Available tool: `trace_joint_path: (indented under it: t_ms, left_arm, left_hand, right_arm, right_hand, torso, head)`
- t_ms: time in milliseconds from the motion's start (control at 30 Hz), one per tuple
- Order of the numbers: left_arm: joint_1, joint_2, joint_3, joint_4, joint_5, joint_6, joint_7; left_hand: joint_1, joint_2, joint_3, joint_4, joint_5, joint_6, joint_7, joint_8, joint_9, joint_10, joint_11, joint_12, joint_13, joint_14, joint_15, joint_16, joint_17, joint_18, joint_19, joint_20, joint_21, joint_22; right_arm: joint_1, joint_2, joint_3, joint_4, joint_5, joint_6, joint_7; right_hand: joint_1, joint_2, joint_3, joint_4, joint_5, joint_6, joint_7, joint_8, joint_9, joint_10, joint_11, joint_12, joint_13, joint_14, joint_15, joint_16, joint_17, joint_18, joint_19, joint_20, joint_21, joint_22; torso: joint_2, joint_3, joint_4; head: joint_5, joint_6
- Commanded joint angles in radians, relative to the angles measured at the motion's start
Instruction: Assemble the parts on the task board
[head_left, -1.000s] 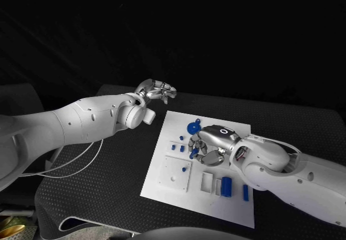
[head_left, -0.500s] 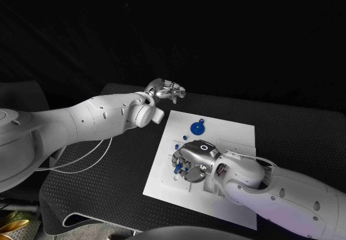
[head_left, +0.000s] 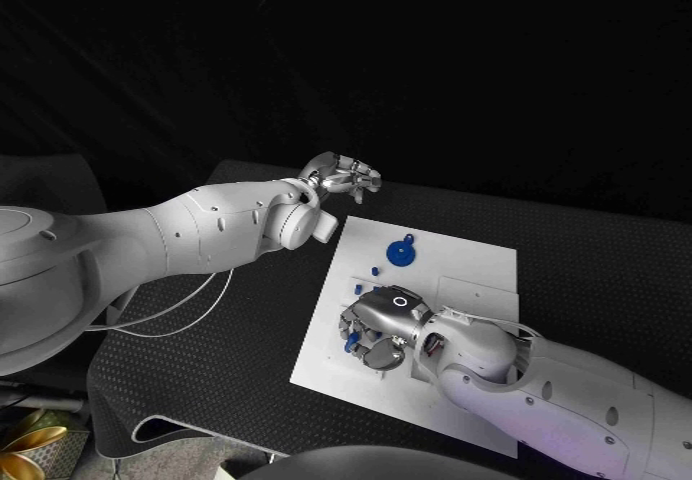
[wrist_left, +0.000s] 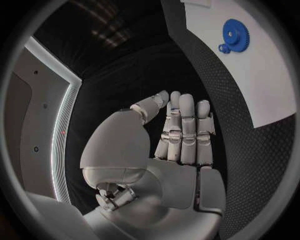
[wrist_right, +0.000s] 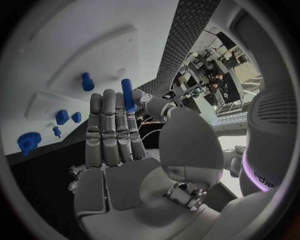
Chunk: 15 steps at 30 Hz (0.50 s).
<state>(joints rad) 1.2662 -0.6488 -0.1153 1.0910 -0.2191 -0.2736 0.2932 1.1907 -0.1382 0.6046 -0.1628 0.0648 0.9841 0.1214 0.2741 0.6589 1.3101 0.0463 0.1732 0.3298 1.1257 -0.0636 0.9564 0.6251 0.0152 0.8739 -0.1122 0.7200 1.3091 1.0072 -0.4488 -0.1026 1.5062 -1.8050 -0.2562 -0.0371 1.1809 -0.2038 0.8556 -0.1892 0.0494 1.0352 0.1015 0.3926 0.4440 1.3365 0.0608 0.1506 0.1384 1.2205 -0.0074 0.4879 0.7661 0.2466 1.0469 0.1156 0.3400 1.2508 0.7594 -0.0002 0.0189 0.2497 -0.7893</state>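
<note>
Black table (head_left: 202, 330) under task board (head_left: 476, 265)

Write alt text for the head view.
The right hand reaches over the left part of the white task board on a black table, by small blue parts. A blue gear lies farther back; the left hand hovers beyond the board's far corner.

White rounded arms, silver segmented fingers (wrist_right: 109, 130), thin pale cables (head_left: 173, 320)
</note>
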Motion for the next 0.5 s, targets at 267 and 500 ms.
trace_joint_path:
  t_ms: [267,500]
  left_arm:
    - [0.001,0.004,0.000,0.000,0.002,0.019,0.008]
    - [0.001,0.004,0.000,0.000,0.002,0.020,0.007]
  left_hand:
    - [-0.001,-0.007,-0.002,0.005,-0.007,-0.005,0.003,-0.006,0.002,-0.008,0.000,0.003,0.001,-0.005,0.006,-0.006,0.002,0.001,-0.004,-0.043,-0.003,0.019]
    - [-0.001,-0.006,-0.002,0.005,-0.007,-0.006,0.003,-0.006,0.002,-0.008,0.000,0.003,0.001,-0.005,0.006,-0.006,0.002,0.001,-0.004,-0.043,-0.003,0.019]
  right_arm:
    - [-0.002,0.004,-0.005,-0.012,-0.019,0.033,0.006]
    - [-0.002,0.001,-0.012,-0.017,-0.023,0.043,0.001]
  right_hand:
    - [-0.003,0.012,0.001,-0.008,-0.001,0.009,0.000,0.005,0.002,0.009,-0.002,0.000,0.002,0.006,-0.001,0.003,0.003,0.015,0.005,0.000,0.003,0.002]
    - [-0.004,0.014,0.000,-0.012,-0.001,0.008,0.000,0.005,0.003,0.009,-0.002,-0.001,0.003,0.006,-0.001,0.003,0.004,0.015,0.005,0.000,0.003,0.003]
  torso:
    - [0.000,-0.0001,-0.0030]
    - [-0.001,-0.0004,-0.0017]
  head:
    - [0.004,-0.005]
    - [0.004,-0.010]
